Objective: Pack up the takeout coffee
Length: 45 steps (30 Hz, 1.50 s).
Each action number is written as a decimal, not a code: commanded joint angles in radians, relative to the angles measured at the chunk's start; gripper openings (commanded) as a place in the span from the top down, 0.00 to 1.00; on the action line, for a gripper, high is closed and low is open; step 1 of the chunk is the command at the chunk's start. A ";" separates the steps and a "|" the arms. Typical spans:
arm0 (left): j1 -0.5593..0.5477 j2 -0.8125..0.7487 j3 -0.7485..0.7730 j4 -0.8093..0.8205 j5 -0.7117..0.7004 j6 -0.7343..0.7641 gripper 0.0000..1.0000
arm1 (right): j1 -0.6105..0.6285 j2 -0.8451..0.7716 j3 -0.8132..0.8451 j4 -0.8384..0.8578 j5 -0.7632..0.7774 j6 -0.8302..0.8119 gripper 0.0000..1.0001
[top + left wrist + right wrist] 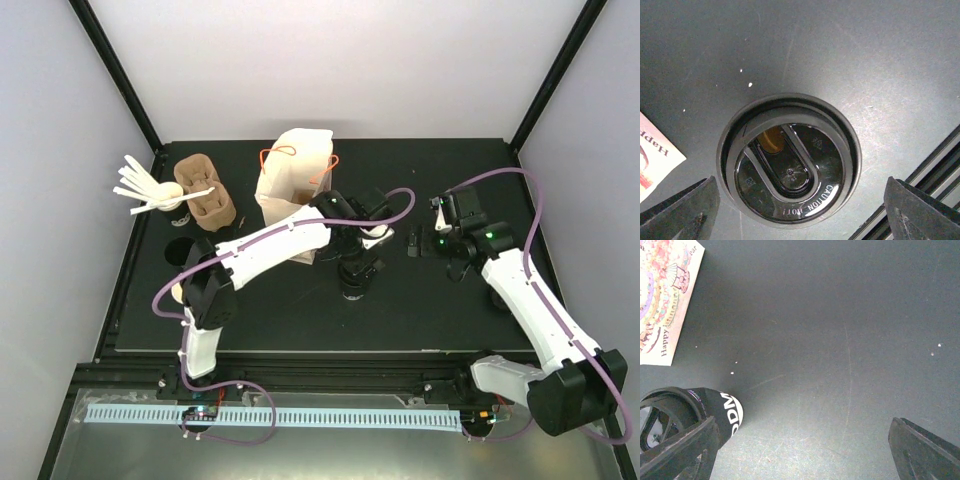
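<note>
Left gripper (800,210), jaws wide either side of the small black paper cup with round black plastic lid (789,160), upright just beside the white orange-handled paper bag (292,175); should descend centred, closing below the lid rim.

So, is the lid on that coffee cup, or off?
On: the black lid covers the mouth of the cup, CAUTION HOT lettering facing up.
</note>
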 commanded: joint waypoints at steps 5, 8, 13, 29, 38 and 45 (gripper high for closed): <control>-0.019 0.042 0.028 -0.066 -0.055 -0.021 0.11 | -0.008 0.005 0.000 0.014 0.014 0.017 0.05; -0.019 0.053 0.029 -0.061 -0.056 -0.025 0.12 | -0.009 0.004 0.000 0.013 0.012 0.014 0.05; -0.019 0.066 0.036 -0.047 -0.046 -0.030 0.12 | -0.011 -0.002 0.001 0.009 0.008 0.007 0.05; 0.025 -0.042 0.047 -0.082 0.006 -0.019 0.36 | -0.010 -0.080 -0.026 0.154 -0.265 -0.123 0.05; 0.181 -0.381 -0.196 0.041 0.273 0.084 0.38 | -0.007 -0.301 -0.192 0.511 -0.543 -0.352 0.08; 0.182 -0.713 -0.501 0.282 0.367 0.255 0.40 | 0.068 -0.257 -0.149 0.390 -0.936 -0.807 0.09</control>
